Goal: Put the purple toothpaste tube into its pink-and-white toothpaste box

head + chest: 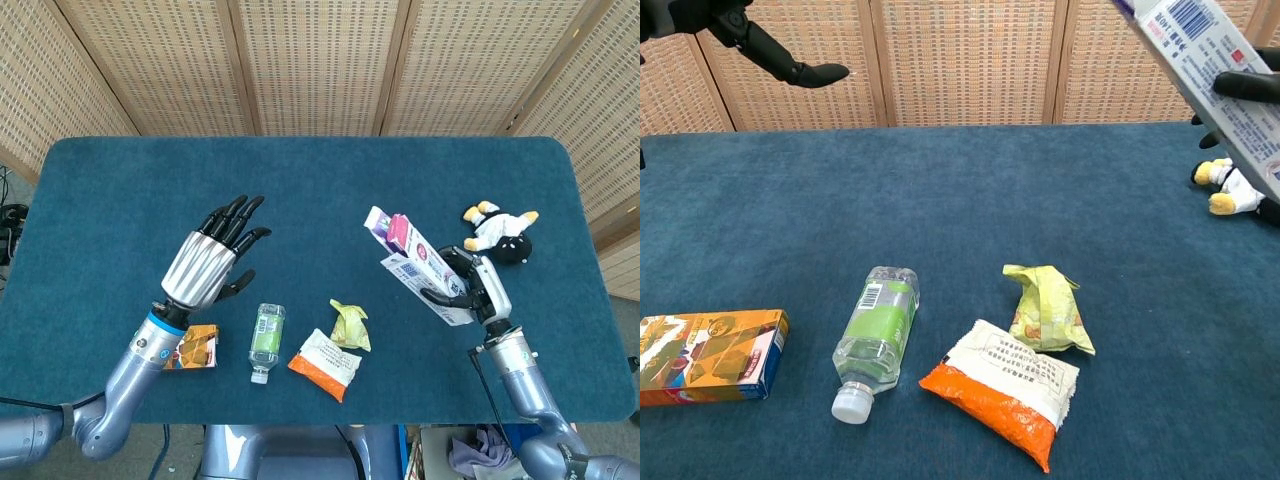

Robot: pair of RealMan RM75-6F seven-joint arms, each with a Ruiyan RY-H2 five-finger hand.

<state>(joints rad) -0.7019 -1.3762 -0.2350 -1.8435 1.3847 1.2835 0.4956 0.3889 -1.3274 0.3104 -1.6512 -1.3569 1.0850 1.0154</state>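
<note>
My right hand [478, 289] grips the pink-and-white toothpaste box [424, 262] by its lower end and holds it tilted above the table's right side, open end up and to the left. The purple toothpaste tube is partly inside the box; only a sliver of purple shows at the mouth [1127, 8] in the chest view. The box's barcode side [1220, 70] crosses the top right corner there, with a dark finger [1248, 87] over it. My left hand [205, 262] hovers open over the left side, fingers spread, holding nothing.
On the blue table [300, 180] lie a clear bottle with a green label [265, 338], a yellow-green wrapper [349, 324], an orange-and-white packet [326, 363] and an orange box [190, 348] under my left wrist. A plush toy [500, 232] lies beyond the right hand.
</note>
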